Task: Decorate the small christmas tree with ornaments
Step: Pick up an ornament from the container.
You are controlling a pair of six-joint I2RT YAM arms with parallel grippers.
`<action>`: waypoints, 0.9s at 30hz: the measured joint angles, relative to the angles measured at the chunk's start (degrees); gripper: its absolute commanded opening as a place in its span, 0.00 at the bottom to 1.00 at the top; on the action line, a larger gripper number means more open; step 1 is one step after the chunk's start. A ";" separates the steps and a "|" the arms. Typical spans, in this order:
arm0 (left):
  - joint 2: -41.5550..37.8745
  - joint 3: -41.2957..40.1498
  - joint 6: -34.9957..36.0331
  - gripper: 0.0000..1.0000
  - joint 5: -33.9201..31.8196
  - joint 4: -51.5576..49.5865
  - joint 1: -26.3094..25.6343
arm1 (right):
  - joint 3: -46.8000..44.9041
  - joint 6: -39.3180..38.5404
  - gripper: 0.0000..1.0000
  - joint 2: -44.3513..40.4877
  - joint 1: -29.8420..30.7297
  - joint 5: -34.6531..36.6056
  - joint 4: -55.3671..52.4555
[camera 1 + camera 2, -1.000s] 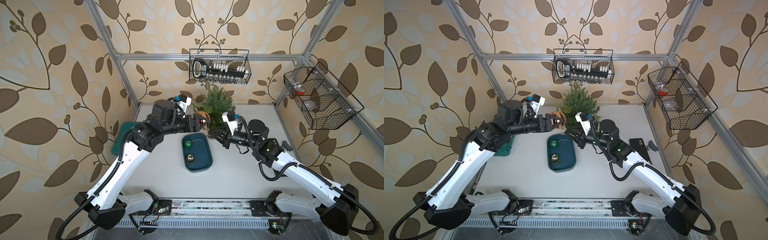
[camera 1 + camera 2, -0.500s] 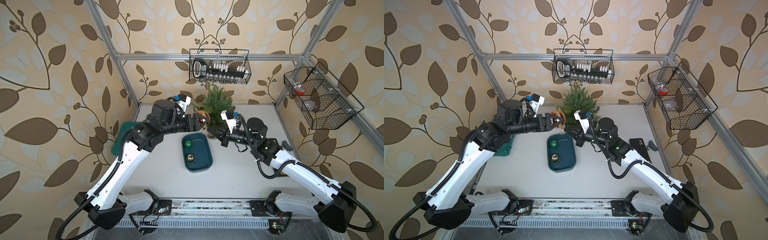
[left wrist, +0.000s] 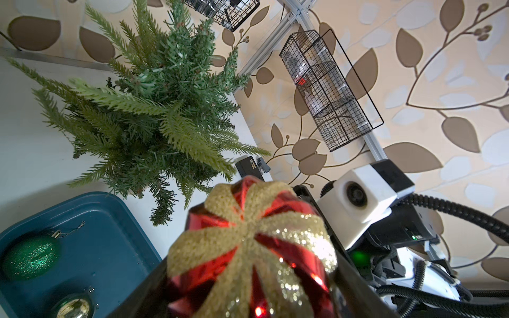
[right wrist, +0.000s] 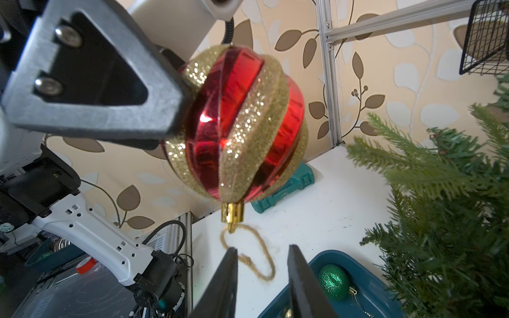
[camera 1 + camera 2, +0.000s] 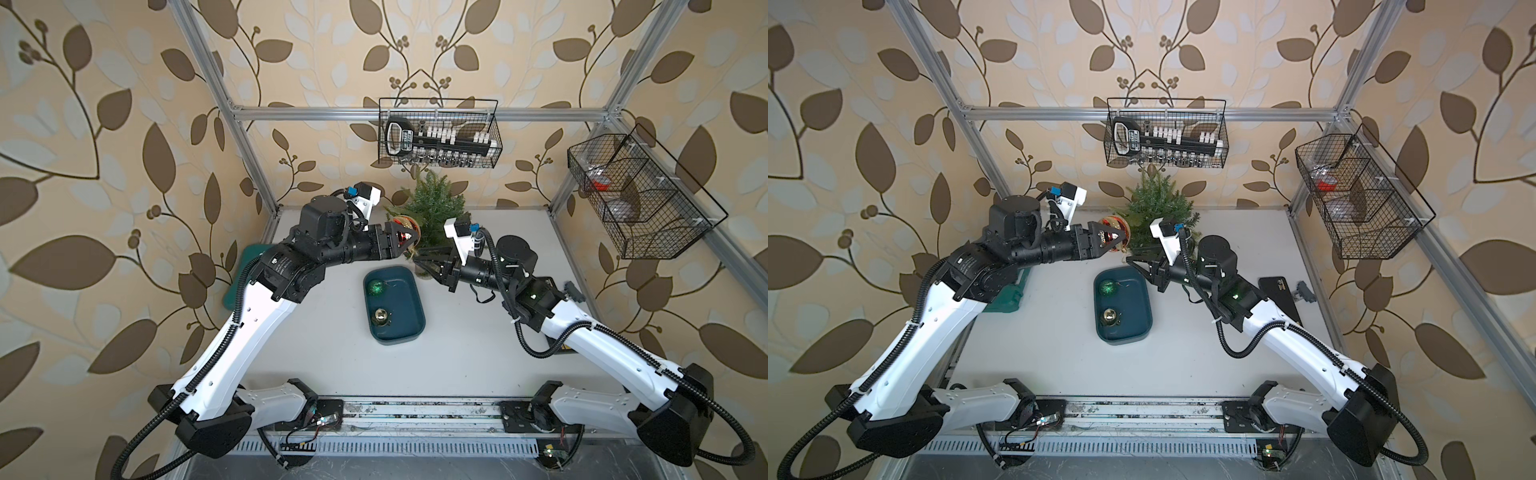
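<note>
- Left gripper (image 5: 411,239): arm stretched level, clamped on red bauble (image 4: 242,124), round, glossy, glitter-gold striped, just beside tree (image 5: 436,203).
- Right gripper (image 4: 261,249): jaws stood parted at twine loop (image 4: 268,256).
- Green bauble (image 5: 377,286), gold bauble (image 5: 381,316): lay in tray (image 5: 419,307), near tree.

The left arm (image 5: 257,316) rises from its base at the near left edge and bends at the elbow. Its forearm runs to the right, almost level, toward the far middle. The left gripper (image 5: 409,240) is closed on the red ornament (image 4: 242,124) – one finger (image 4: 91,82) presses on its side. The right arm (image 5: 602,353) comes up from the near right, and its forearm points to the left. The right gripper (image 4: 261,275) faces the left gripper from a lower position, tips close but not touching – its two fingers (image 4: 223,280) stand apart with a clear gap between them.
</note>
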 measured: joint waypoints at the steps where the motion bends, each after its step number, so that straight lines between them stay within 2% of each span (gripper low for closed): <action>1: 0.04 0.00 0.00 0.65 0.04 0.11 0.00 | 0.00 0.04 0.18 0.00 0.00 0.00 0.11; 4: 0.09 0.00 0.00 0.65 0.02 0.33 0.00 | 0.00 0.31 0.02 0.00 0.00 -0.07 0.48; 5: 0.09 0.00 0.00 0.65 0.02 0.33 0.00 | 0.00 0.33 0.00 0.00 0.00 0.00 0.57; 15: 0.22 0.00 0.04 0.64 -1.53 0.66 0.50 | 0.66 0.09 0.00 0.00 0.00 4.17 0.04; 27: 3.26 1.57 0.02 0.64 -2.67 3.30 3.50 | 6.84 -0.96 0.00 2.05 0.00 9.05 -1.75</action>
